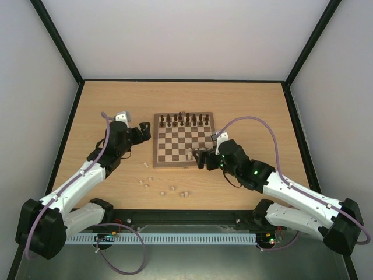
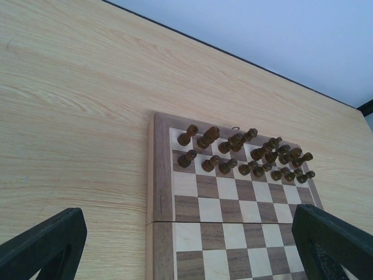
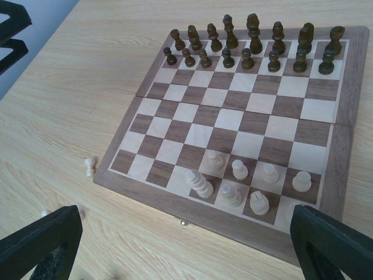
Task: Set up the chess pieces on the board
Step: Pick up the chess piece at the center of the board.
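Nearest us, loose pale chessmen (image 1: 173, 188) lie on the table (image 1: 105, 105), off the chessboard (image 3: 344, 146), likely awaiting pickup. Our right pincer (image 3: 183, 219) hangs wide open and empty over the board's near right corner, where several pale pieces (image 3: 239, 169) stand. Our left pincer (image 2: 186, 219) gapes empty too. Farthest, the dark set (image 3: 247, 55) occupies two rows.

The board (image 3: 233, 119) is checkered dark brown and light tan, with a brown border. The dark pieces (image 3: 254, 26) are deep brown and the pale pieces (image 3: 239, 170) beige. The table (image 3: 87, 87) is light woodgrain.
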